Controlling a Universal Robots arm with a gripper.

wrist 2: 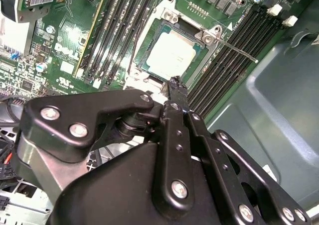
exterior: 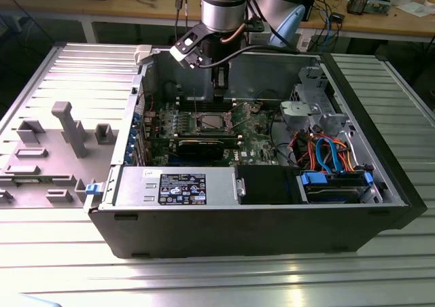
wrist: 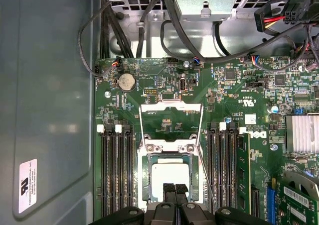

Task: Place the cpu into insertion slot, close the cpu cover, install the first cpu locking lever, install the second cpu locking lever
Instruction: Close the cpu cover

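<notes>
The cpu (wrist: pixel 169 174) (wrist 2: pixel 170 56) lies flat in the insertion slot (wrist: pixel 145 181), silvery face up with a thin green rim showing. The cpu cover (wrist: pixel 172 105) is swung open, away from the slot, and the green board shows through its window. A thin locking lever (wrist: pixel 207 177) (wrist 2: pixel 239 51) stands free beside the slot, slanting across the memory slots. My gripper (wrist: pixel 174 189) (wrist 2: pixel 174 83) hangs just above one edge of the cpu, its black fingertips pressed together with nothing between them. In the exterior view the gripper (exterior: pixel 219 93) reaches down into the open case over the cpu (exterior: pixel 206 122).
Long black memory slots (wrist: pixel 115 175) (wrist: pixel 225 170) flank the socket. The graphics card (exterior: pixel 204 146), a finned heat sink (wrist: pixel 304 133) and loose cables (wrist: pixel 149 16) crowd the board. The case wall (wrist: pixel 45 110), power supply (exterior: pixel 177 185) and drive cage (exterior: pixel 319 110) hem it in.
</notes>
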